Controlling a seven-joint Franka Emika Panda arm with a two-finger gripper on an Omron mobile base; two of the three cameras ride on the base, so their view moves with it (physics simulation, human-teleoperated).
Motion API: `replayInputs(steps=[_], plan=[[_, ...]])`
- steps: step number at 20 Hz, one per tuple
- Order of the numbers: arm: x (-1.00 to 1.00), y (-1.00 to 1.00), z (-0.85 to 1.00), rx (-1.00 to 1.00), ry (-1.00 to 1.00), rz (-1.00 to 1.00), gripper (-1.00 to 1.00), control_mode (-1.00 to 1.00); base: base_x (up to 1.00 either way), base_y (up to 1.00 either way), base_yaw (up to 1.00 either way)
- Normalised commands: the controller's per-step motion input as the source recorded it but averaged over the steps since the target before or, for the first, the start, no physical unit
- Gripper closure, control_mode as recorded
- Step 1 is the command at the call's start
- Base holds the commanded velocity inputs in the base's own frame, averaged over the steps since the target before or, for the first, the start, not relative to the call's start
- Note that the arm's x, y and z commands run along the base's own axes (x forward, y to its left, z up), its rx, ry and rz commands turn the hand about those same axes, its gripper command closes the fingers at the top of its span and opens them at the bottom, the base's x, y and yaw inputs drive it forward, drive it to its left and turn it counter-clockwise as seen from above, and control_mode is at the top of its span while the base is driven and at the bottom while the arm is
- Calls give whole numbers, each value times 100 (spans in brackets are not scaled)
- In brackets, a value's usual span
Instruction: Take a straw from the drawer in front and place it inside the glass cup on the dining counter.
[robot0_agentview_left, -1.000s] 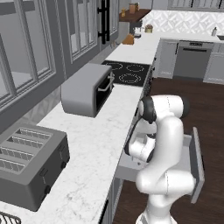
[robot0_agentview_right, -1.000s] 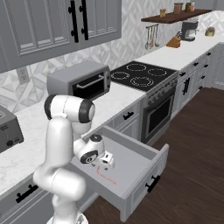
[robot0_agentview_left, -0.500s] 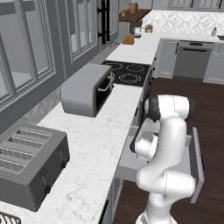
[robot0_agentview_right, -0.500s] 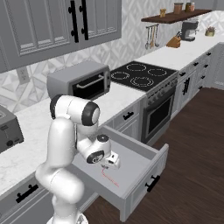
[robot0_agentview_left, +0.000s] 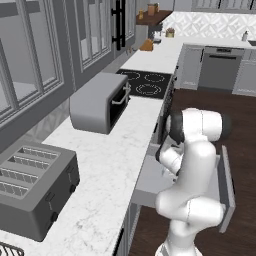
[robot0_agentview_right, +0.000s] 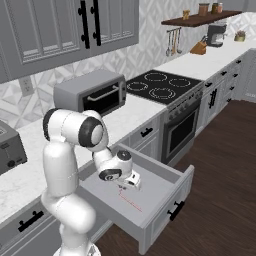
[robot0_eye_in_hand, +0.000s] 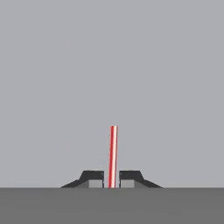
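Left base view, left to right: grey toaster (robot0_agentview_left: 35, 192) on the marble counter (robot0_agentview_left: 107, 160), toaster oven (robot0_agentview_left: 99, 101) further along, then the open drawer (robot0_agentview_left: 150, 182) with the arm bent down into it.

Right base view: toaster oven (robot0_agentview_right: 92, 93) at left on the counter, cooktop (robot0_agentview_right: 160, 85) to its right. Drawer (robot0_agentview_right: 160, 197) pulled out below the counter edge. Gripper (robot0_agentview_right: 131, 183) low inside it, nearly on the drawer floor. The straw (robot0_agentview_right: 129, 200), thin and reddish, is held just off that floor, running from the jaws toward the drawer front.

Hand view: both dark fingertips (robot0_eye_in_hand: 92, 178) close either side of the straw (robot0_eye_in_hand: 113, 155), jaws closed on it at one end. Its long axis runs straight up the view, away from the jaws, across the gap between them. Drawer floor flat grey behind.

Judgement: grip is near the straw's end, not its middle, so most of its length hangs out beyond the jaws. The coming lift turns on that: the free end will likely trail or droop and must clear the drawer front before swinging away. A thin tube could pivot in the pinch.
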Motion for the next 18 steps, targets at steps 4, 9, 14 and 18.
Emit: replayInputs(steps=[4, 9, 14, 18], plan=[[-42, 2, 100, 5, -18, 0, 100, -100, 0, 0, 0], [-16, 10, 100, 1, -21, 0, 100, -100, 0, 0, 0], [13, 8, 100, 0, -18, 0, 100, -100, 0, 0, 0], [34, 0, 100, 0, -1, 0, 100, -100, 0, 0, 0]])
